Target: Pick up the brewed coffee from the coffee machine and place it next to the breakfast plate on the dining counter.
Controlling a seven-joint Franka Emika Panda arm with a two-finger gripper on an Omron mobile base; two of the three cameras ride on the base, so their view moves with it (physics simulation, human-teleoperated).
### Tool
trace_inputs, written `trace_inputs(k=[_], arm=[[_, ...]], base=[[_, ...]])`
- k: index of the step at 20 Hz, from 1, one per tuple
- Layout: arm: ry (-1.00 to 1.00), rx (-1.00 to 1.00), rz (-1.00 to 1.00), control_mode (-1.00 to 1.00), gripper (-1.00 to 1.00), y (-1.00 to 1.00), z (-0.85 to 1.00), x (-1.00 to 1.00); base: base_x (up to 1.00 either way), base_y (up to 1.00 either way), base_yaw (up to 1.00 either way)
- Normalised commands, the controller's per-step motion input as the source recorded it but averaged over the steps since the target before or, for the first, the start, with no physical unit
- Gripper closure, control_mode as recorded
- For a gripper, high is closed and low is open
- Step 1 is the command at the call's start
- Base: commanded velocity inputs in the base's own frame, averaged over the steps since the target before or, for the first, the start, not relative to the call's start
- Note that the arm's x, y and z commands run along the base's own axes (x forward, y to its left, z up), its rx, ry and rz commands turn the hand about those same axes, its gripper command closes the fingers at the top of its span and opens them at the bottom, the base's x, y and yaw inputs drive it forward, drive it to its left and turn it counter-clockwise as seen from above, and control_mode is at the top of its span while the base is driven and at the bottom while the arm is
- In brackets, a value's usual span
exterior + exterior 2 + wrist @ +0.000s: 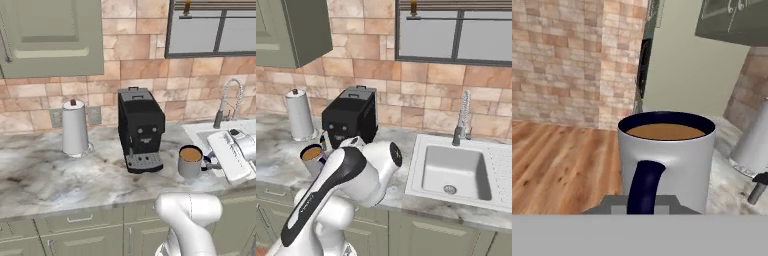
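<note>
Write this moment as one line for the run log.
phase: carry | gripper: shut on mug handle | mug: full, upright, off coffee machine, to its right | plate: not reached

Your white arm rises from the base, bends at the elbow and reaches forward at mug height. Your gripper point(212, 165) points sideways, and its fingers squeeze the mug's point(190, 161) dark handle.

1. A grey-white marbled stone counter point(45, 175) is seen running beneath a brick backsplash.
2. A white paper-towel roll point(75, 128) and a boxy black espresso machine point(140, 129) are carried on it.
3. A white sink point(456, 172) is set into it.
</note>
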Motion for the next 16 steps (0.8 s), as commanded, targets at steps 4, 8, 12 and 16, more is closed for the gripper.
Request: trace_inputs(k=[4,8,12,16], arm=[[0.00,0.00,0.00,1.00,1.00,0.00,0.00,0.00],[0.00,0.00,0.00,1.00,1.00,0.00,0.00,0.00],[0.00,0.00,0.00,1.00,1.00,0.00,0.00,0.00],[0.00,0.00,0.00,1.00,1.00,0.00,0.00,0.00]], base=[[-0.52,0.56,0.66],[-0.32,0.43,0.95],[-0.19,0.15,1.00],[-0.02,0.14,0.98]])
